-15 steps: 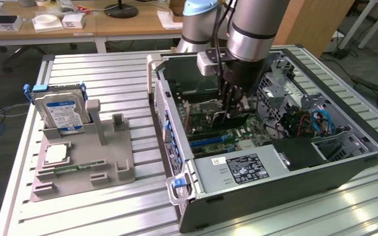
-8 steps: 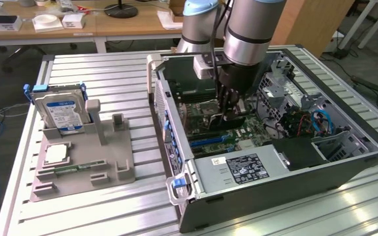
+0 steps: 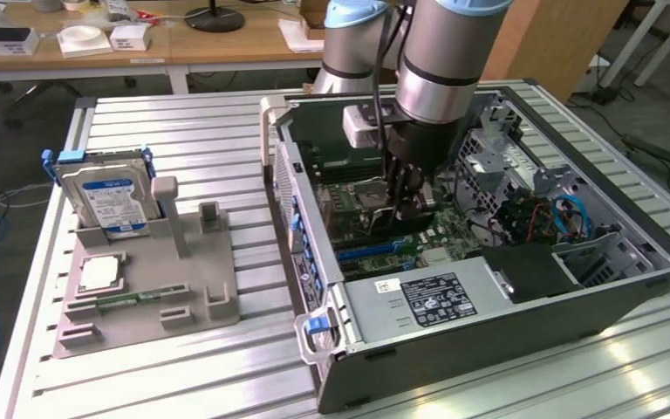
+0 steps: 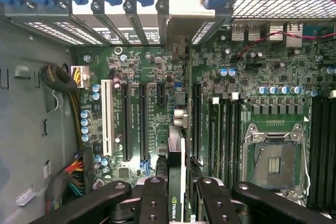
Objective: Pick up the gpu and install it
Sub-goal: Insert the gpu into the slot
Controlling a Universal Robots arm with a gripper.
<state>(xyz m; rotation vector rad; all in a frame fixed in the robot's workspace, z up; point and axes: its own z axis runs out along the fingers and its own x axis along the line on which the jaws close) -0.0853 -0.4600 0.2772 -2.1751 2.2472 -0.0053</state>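
Observation:
In the wrist view the gpu is a thin dark card seen edge-on. It runs between my two black fingers and carries a green logo near them. My gripper is shut on it and holds it on edge just above the long expansion slots of the green motherboard, in line with the open bracket gap at the case's rear wall. In the exterior view the gripper reaches down inside the open computer case, and the gpu shows as a dark piece under the fingers.
At the exterior view's left a grey holder carries an upright silver hard drive and a square processor chip. Inside the case are the power supply, the bare processor socket, memory slots and cable bundles.

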